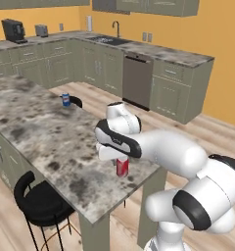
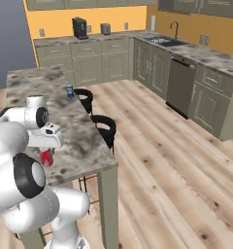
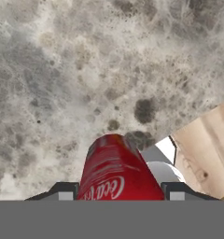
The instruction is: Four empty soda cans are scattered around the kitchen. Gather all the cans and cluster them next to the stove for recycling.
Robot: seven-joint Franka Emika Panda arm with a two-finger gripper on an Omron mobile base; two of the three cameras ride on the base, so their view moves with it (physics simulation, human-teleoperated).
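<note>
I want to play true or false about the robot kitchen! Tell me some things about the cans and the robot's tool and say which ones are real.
1. The tool has a red can between its fingers. True.
2. The red can is over the wood floor. False: it is over the stone island counter, near its corner.
3. A blue can stands upright farther along the same counter. True.
4. The blue can is lying on its side beside the sink. False: it stands on the island, away from the sink.
5. A black stool sits beside the island. True.
</note>
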